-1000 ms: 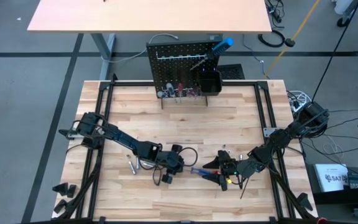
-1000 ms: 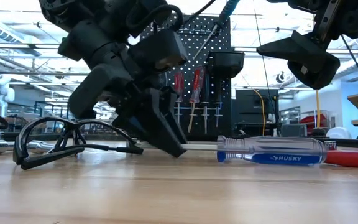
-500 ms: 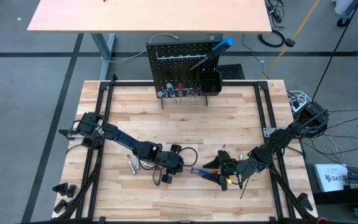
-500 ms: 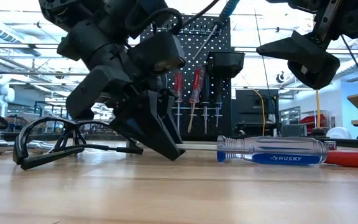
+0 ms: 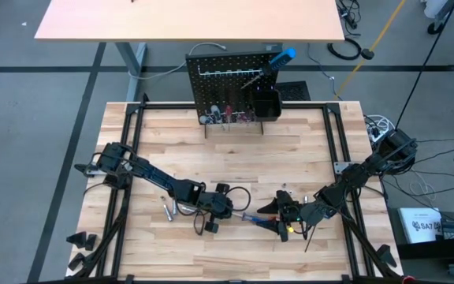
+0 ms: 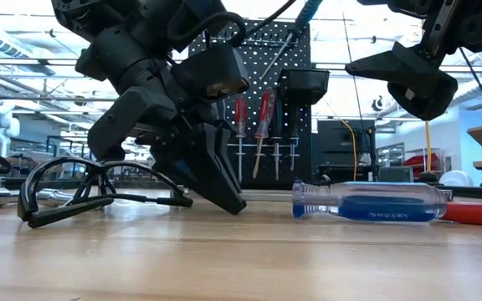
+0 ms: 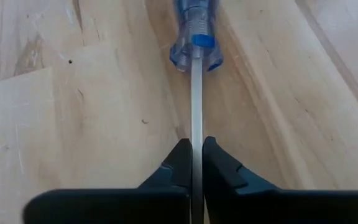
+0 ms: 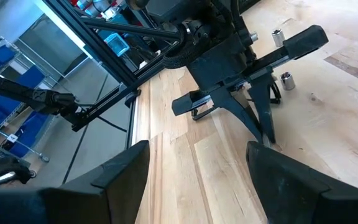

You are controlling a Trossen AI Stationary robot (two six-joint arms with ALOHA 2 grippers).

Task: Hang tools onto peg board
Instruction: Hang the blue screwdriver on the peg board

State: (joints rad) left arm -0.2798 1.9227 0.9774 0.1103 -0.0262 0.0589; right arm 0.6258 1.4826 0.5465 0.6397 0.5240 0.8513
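Note:
A screwdriver with a clear and blue handle point(image 6: 366, 202) lies on the wooden table, its steel shaft pointing toward the table's left. My left gripper point(image 7: 196, 146) is shut on that shaft, low over the table's near middle point(image 5: 228, 210). My right gripper point(image 6: 408, 75) hangs open above the table just right of the handle point(image 5: 278, 211), holding nothing. The peg board point(image 5: 227, 79) stands upright at the far edge. Red-handled screwdrivers point(image 6: 264, 113) hang on its hooks, and a blue-handled tool point(image 5: 284, 57) sticks up by its black bin. My left gripper pinches the screwdriver's bare steel shaft point(image 7: 196, 124) between its two fingertips, well away from the handle. The fingers slant down from the table's left and run roughly along the shaft. The screwdriver lies about level, its handle point(image 7: 194, 31) resting on the table.
Black safety glasses point(image 6: 82, 188) lie on the table just left of my left gripper. Small silver bits point(image 5: 168, 209) lie farther left. A red handle point(image 6: 475, 213) lies right of the screwdriver. A black metal frame point(image 5: 128, 158) runs along the table's sides.
My left gripper has shut on the screwdriver's shaft without shifting place. The screwdriver has rolled about its long axis where it lies: the handle's label now sits slightly lower.

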